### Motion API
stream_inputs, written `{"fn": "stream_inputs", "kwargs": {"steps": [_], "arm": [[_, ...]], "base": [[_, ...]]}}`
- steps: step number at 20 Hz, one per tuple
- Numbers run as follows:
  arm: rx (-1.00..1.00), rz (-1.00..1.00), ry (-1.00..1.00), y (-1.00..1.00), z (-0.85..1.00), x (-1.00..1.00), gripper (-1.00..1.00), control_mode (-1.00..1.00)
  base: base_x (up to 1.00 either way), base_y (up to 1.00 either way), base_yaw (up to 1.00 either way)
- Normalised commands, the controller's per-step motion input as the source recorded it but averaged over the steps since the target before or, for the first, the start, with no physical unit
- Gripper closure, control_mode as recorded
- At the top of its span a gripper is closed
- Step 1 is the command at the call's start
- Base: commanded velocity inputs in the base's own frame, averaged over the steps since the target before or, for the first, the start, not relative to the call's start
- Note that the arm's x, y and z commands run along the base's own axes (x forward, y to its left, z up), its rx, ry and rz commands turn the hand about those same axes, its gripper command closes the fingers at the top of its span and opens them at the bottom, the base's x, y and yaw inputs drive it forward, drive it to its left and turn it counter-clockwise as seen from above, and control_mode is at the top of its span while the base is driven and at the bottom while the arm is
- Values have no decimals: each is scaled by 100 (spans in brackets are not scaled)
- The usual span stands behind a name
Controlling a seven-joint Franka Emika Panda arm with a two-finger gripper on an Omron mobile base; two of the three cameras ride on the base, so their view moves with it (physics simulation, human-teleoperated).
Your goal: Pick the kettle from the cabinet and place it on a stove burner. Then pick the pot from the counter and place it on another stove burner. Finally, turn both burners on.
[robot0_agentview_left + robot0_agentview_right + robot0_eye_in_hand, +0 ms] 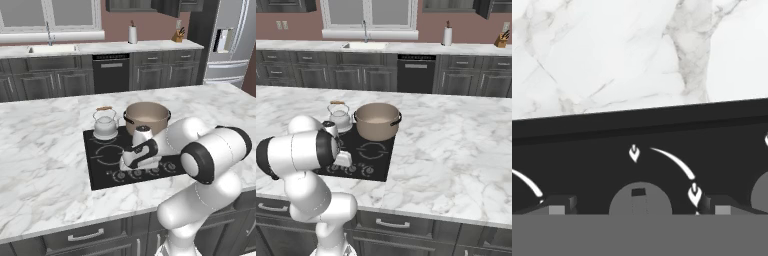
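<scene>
in the left base view the kettle sits on the rear left burner of the black cooktop and the beige pot stands on the burner beside it, both already placed, so the step in hand looks to be turning the burners on; the gripper hangs low over the front row of knobs. in the right base view the kettle and pot stand side by side at the back of the cooktop, with the hand down by the knob row. in the hand view the fingertips stand wide apart, straddling one round knob with nothing gripped. to do this well, i would centre the knob between the fingers, close squarely, then twist along the white arc. no brand or writing can be read, only small flame marks by the knob.
</scene>
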Motion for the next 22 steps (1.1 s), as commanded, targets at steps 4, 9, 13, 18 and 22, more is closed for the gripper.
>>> {"fn": "stream_inputs", "kwargs": {"steps": [4, 9, 13, 18, 22], "arm": [[0, 0, 0, 0, -12, 0, -100, -100], [0, 0, 0, 3, -16, 0, 100, -100], [0, 0, 0, 0, -12, 0, 100, -100], [0, 0, 0, 4, -9, -2, 100, -100], [0, 0, -2, 3, -4, -9, 100, -100]], "base": [[0, 0, 0], [0, 0, 0], [0, 0, 0], [0, 0, 0], [0, 0, 0]]}}
